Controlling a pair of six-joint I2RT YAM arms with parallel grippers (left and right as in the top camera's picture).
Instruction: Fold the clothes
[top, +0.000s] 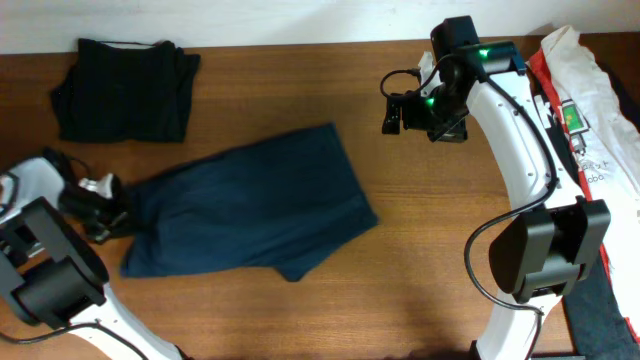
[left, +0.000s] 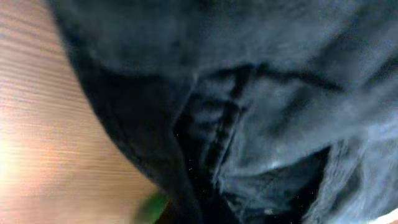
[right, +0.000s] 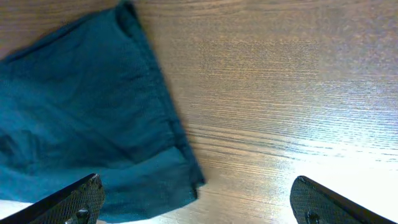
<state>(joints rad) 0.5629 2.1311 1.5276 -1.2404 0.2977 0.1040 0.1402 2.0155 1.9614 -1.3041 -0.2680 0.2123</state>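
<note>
A dark blue garment lies spread flat in the middle of the wooden table. My left gripper is at its left edge, low on the table. In the left wrist view bunched blue cloth fills the frame right up to the jaws and hides the fingers, so the gripper looks shut on the cloth. My right gripper hangs open and empty above the table, right of the garment's far right corner. The right wrist view shows its two fingers wide apart, with the garment's near right corner between them.
A folded black garment lies at the back left. A white bag with red trim sits at the right edge. Bare wood shows right of the blue garment.
</note>
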